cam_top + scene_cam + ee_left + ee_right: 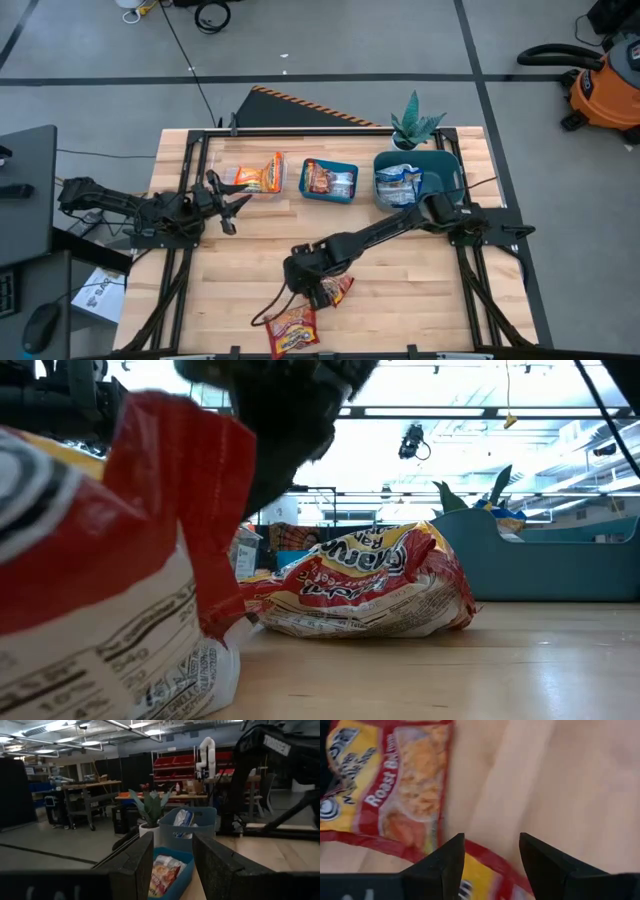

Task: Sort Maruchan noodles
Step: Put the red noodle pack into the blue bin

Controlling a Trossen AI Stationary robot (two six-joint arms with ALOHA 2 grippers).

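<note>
Two red-and-yellow noodle packets lie flat near the table's near edge: one [338, 290] [360, 595] under my right gripper [314, 292], the other [292, 328] [395, 790] nearer the edge. My right gripper [487, 857] is open and points down, with a red edge of the nearer-to-centre packet [482, 855] passing between its fingers. A clear bin holds an orange packet [262, 173], the middle teal bin [329, 181] red ones, the right teal bin [440, 170] blue-and-white ones [398, 183]. My left gripper [228, 203] [172, 865] waits open beside the clear bin. My right gripper's open fingers [445, 865] stand from above on either side of the packet's red edge; whether they touch the packet cannot be told.
A potted plant [415, 125] stands at the far edge behind the right teal bin. The three bins line the table's far half. Bare wood [430, 290] lies to the right of the packets. A cable [262, 318] trails by the near packet.
</note>
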